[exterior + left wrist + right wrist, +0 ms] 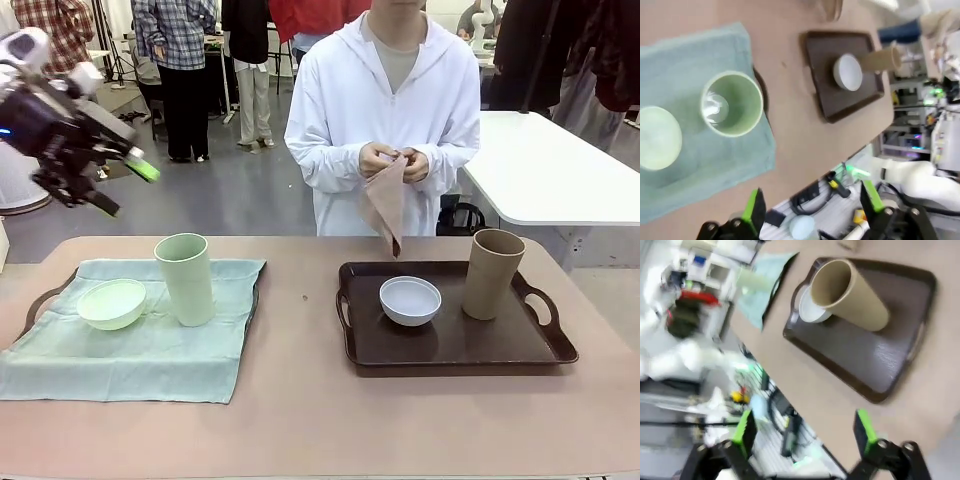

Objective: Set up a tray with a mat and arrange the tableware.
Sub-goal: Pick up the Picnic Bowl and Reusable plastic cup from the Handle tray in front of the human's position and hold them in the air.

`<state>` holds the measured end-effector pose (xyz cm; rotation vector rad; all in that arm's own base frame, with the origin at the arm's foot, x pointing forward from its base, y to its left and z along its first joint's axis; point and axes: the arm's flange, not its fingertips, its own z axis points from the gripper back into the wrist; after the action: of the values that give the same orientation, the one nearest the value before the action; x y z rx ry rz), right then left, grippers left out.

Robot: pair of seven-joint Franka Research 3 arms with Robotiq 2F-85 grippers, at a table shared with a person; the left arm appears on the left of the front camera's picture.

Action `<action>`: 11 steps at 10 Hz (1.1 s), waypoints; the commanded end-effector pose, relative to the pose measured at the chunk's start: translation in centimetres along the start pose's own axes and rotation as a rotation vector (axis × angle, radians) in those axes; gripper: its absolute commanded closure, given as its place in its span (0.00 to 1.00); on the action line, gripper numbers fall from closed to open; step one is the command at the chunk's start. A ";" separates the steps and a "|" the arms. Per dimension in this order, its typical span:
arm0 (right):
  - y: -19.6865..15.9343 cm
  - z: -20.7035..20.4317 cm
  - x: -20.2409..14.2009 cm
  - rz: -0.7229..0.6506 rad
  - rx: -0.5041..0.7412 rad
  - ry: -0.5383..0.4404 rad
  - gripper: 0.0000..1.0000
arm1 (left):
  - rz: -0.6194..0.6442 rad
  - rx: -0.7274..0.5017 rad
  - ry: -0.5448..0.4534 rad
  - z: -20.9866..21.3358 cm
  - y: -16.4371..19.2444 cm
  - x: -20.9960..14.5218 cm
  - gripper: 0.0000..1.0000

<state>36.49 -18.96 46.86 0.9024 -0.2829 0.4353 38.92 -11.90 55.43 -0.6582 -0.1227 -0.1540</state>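
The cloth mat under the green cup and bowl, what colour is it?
The mat is plain pale teal-green; the front view shows it best.

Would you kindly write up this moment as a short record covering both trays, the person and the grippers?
Left tray: under pale green mat, carrying green bowl and green cup
Right tray: bare, dark brown, carrying white bowl and tan cup
Person: hands hold a tan cloth above the right tray's far edge
Left gripper: open, empty, raised at the table left side
Right gripper: open, empty, raised off to the side of the right tray
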 end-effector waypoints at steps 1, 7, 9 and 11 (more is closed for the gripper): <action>-0.3 -1.4 0.9 0.151 0.087 0.013 0.00 | 0.000 0.180 0.050 -6.8 -2.5 1.5 0.00; -0.4 -3.5 1.8 0.150 0.067 0.063 0.00 | -0.099 0.295 0.062 -16.9 -8.5 -0.3 0.00; -0.4 -3.5 1.8 0.150 0.067 0.063 0.00 | -0.099 0.295 0.062 -16.9 -8.5 -0.3 0.00; -0.6 -3.5 1.8 0.144 0.066 0.065 0.00 | -0.098 0.310 0.050 -17.4 -8.7 0.1 0.00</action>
<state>38.54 -16.10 45.10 0.9330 -0.2776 0.6078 38.70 -29.13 47.06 -0.3423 -0.1256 -0.2343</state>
